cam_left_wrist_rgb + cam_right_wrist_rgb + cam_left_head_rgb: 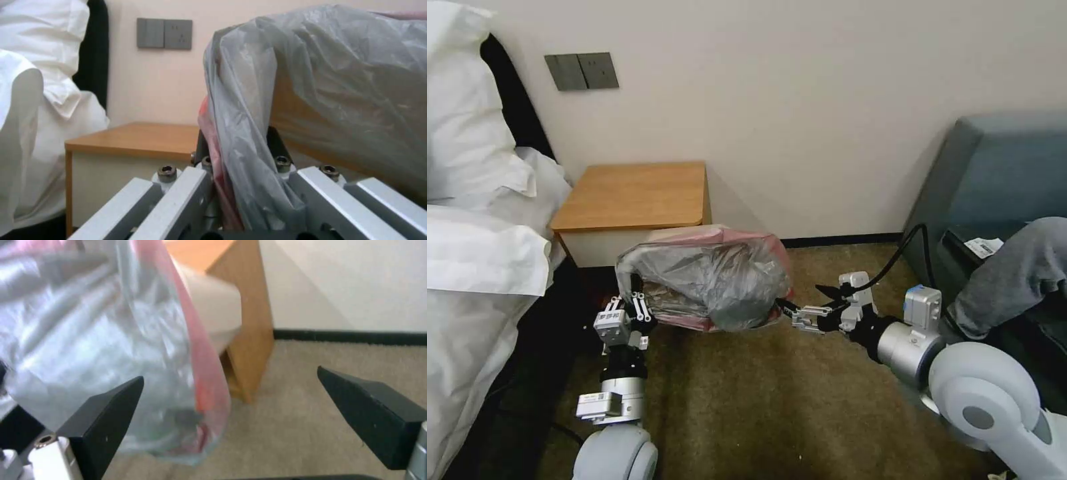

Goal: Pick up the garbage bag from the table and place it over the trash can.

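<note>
The garbage bag, grey and crinkly with a pinkish-red band, hangs puffed out above the carpet in front of the table. My left gripper is shut on the bag's left edge; in the left wrist view the gathered plastic runs down between the left gripper's fingers, with the table behind. My right gripper stands open just off the bag's right side. In the right wrist view the right gripper's fingers are wide apart, with the bag beside one black fingertip. The trash can is hidden.
A bed with white linen lies close on the left. A grey-blue sofa stands on the right. The wall with a grey switch plate is behind the table. Brown carpet spreads in front.
</note>
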Robot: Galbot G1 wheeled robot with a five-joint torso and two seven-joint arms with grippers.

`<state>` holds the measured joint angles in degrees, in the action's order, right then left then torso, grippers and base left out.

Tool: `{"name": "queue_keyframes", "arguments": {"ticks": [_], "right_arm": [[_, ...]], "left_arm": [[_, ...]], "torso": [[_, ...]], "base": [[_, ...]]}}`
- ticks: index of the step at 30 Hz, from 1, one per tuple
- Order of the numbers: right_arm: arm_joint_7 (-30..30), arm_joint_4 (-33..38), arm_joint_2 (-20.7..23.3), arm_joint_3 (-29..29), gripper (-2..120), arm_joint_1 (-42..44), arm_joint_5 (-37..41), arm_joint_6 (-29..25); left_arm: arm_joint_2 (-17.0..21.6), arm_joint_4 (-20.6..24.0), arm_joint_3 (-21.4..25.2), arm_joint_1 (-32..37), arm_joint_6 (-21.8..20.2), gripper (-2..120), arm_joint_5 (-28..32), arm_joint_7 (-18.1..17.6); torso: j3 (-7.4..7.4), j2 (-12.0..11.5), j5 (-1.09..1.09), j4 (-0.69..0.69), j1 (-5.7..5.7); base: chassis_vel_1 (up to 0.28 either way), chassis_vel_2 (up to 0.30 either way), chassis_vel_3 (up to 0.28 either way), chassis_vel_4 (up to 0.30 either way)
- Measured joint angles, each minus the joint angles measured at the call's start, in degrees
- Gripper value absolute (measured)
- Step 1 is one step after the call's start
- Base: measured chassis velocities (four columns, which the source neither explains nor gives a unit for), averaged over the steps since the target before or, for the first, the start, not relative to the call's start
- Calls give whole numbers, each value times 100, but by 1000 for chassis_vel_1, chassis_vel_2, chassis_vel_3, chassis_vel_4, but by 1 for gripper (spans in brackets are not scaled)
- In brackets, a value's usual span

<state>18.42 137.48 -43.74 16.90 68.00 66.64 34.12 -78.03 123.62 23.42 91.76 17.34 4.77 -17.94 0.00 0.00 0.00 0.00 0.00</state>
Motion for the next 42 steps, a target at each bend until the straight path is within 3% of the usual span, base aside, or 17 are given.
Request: {"name": "queue_keyframes", "arguments": {"ticks": [6,10,34,42], "right_arm": [[-282,-193,-53,-35,98,-279,2,-165],[-560,-432,-143,-107,88,-426,-22,-209],[-1070,-769,-248,-166,0,-480,263,-100],[-1074,-769,-244,-148,0,-519,243,-106]], "left_arm": [[0,5,-9,23,0,5,-1,0],[5,49,3,64,2,5,-2,1],[-2,64,-4,37,-1,5,9,7],[-2,41,-23,29,-8,5,12,10]], "torso": [[0,0,0,0,0],[1,0,0,0,0],[0,0,0,0,0],[0,0,0,0,0]], "base": [[0,0,0,0],[0,0,0,0],[0,0,0,0],[0,0,0,0]]}}
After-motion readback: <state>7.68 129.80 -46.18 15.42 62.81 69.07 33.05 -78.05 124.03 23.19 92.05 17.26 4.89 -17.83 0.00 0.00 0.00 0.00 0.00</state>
